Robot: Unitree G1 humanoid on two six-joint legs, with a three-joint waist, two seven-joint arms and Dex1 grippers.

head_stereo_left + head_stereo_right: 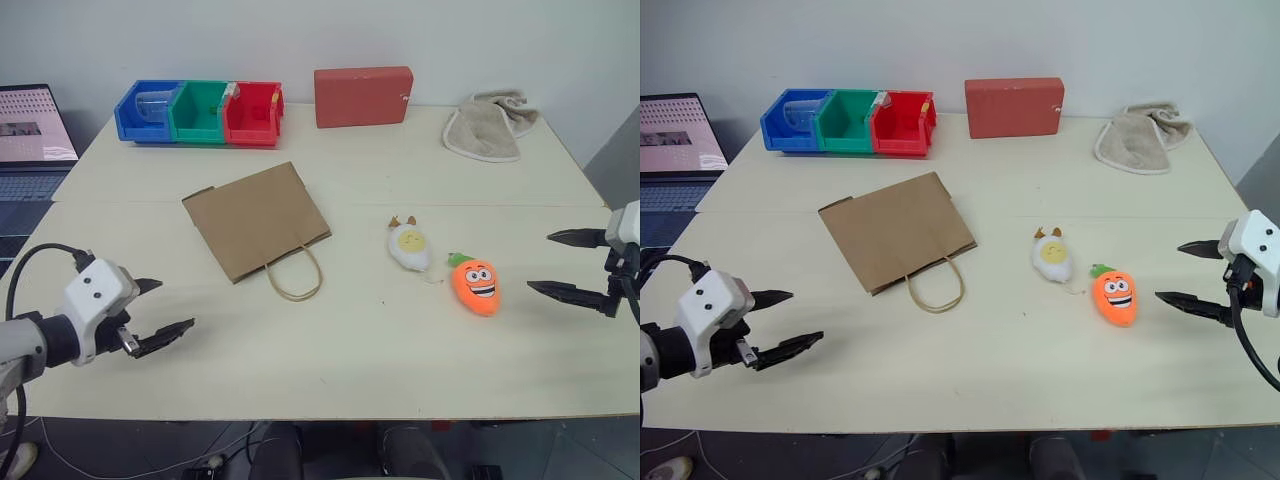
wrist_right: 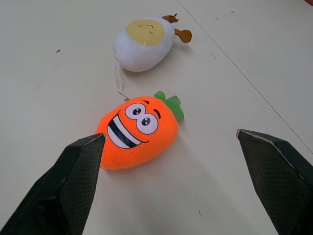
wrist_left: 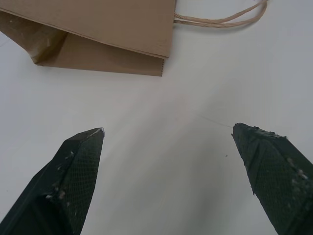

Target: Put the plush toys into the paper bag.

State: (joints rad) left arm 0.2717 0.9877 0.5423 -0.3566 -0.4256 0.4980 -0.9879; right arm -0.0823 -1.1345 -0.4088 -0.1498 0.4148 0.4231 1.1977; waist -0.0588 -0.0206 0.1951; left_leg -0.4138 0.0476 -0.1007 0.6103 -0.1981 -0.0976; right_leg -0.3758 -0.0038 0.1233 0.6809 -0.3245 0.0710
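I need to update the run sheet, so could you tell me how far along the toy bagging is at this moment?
Nothing is done yet: the paper bag lies flat on the table, and both toys sit outside it. The white egg toy and the carrot toy rest side by side. Nothing is in hand: the left gripper and the right gripper are open and empty, the right nearest the carrot. Both toys remain to be bagged.

Head pair: looking forward and down from above the near edge of the table (image 1: 330, 390), taking in the whole top up to the wall; nearly the same scene in both. Left wrist: close and low over the tabletop, facing the paper bag (image 3: 98, 29). Right wrist: equally close, facing the carrot toy (image 2: 139, 132) and egg toy (image 2: 144, 44), shared with the head pair.
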